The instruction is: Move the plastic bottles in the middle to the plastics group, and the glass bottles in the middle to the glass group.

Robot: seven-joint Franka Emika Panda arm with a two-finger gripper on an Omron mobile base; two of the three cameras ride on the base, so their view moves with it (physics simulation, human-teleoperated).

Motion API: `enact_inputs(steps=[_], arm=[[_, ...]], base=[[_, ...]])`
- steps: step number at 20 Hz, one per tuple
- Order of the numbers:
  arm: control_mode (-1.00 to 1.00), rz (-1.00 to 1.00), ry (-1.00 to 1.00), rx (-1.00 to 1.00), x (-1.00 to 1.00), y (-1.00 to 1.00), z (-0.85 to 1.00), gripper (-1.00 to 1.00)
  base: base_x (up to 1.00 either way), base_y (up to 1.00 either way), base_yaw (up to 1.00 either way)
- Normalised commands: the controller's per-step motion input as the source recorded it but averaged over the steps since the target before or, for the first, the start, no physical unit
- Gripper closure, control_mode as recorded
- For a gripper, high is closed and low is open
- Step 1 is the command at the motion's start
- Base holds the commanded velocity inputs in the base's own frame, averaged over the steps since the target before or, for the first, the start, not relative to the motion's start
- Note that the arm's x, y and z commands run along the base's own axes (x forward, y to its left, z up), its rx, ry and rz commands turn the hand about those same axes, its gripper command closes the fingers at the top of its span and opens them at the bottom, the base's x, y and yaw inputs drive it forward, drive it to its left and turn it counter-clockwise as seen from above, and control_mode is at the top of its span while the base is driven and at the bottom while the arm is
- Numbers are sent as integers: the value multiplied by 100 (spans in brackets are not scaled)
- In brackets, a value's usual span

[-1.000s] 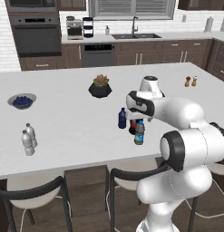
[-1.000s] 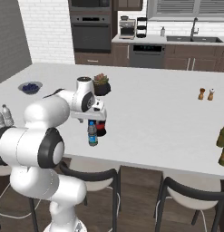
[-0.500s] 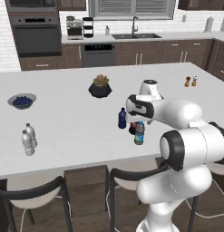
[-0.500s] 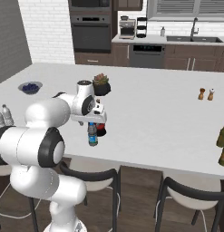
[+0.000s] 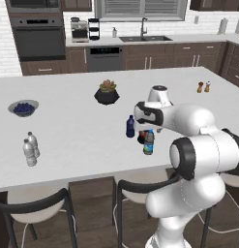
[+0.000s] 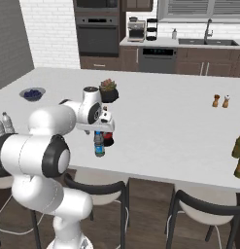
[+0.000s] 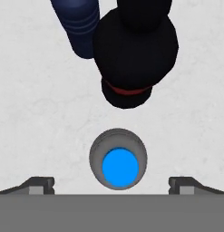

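Three bottles stand together mid-counter. The clear plastic bottle [image 5: 148,142] [image 6: 98,144] has a blue label and, seen from above in the hand view, a blue cap [image 7: 120,166]. Just beyond it stand the dark glass bottle [image 7: 133,50] [image 6: 108,139] with a red band and the slim dark blue plastic bottle [image 5: 130,127] [image 7: 79,27]. My gripper [image 5: 149,129] [image 6: 98,132] [image 7: 112,186] hangs open straight above the blue cap, a fingertip on either side and nothing held. The plastics group [image 5: 30,148] [image 6: 2,124], two clear grey-capped bottles, stands far left. The glass group [image 6: 239,156] stands at the far right edge.
A bowl of blueberries [image 5: 23,107] [image 6: 32,93] sits at the back left. A potted plant [image 5: 107,92] [image 6: 108,90] stands behind the bottles. Salt and pepper shakers [image 5: 203,87] [image 6: 221,101] stand at the back right. Stools line the counter's near edge.
The hand has shifted slightly over the clear blue-capped bottle. The jaws stay open and the bottles have not moved.
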Motion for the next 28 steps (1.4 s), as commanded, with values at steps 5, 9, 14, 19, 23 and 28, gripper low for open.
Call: enact_inputs(steps=[5,9,14,19,23,28], arm=[[-100,0,0,0,24,0,-9,-100],[-100,0,0,0,6,0,-16,-100],[-100,0,0,0,0,0,-7,-100],[-100,0,0,0,-3,0,0,-100],[-100,0,0,0,0,0,0,100],[-100,0,0,0,0,0,0,100]], base=[[0,0,0],[0,0,0],[0,0,0],[0,0,0],[0,0,0],[0,0,0]])
